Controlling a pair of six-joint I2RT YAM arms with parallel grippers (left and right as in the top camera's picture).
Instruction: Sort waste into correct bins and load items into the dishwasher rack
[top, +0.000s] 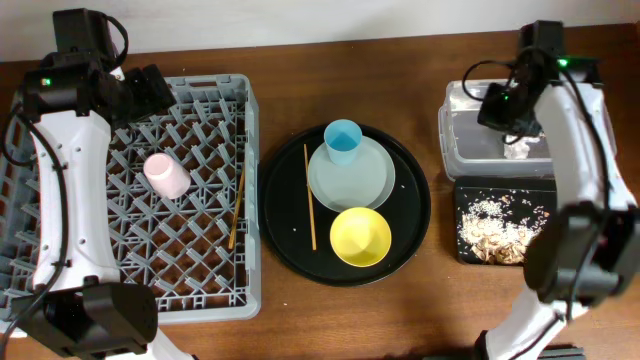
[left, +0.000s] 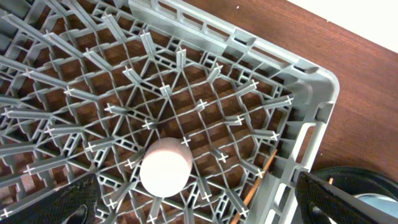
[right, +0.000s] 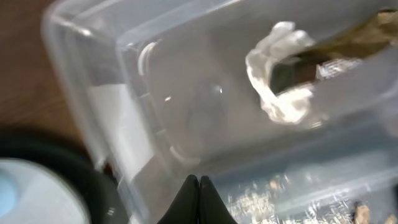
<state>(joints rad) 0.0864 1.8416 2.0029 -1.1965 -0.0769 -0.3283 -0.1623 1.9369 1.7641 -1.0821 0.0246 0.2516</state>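
The grey dishwasher rack (top: 60, 250) holds a pink cup (top: 167, 175) standing upside down and one wooden chopstick (top: 237, 210). My left gripper (top: 153, 92) hovers open over the rack's far side. In the left wrist view the pink cup (left: 164, 166) is between and beyond the wide-apart fingers (left: 62, 205). My right gripper (right: 199, 199) is shut and empty above the clear tub (right: 124, 93), where the white napkin (right: 280, 93) and a brown wrapper (right: 348, 37) lie. Crumbs fill the black rectangular tray (top: 468, 195).
A round black tray (top: 285, 215) in the middle carries a grey plate (top: 365, 180) with a light blue cup (top: 343, 142) on it, a yellow bowl (top: 360, 236) and a second chopstick (top: 310, 197). The clear tub (top: 460, 140) stands just behind the crumb tray.
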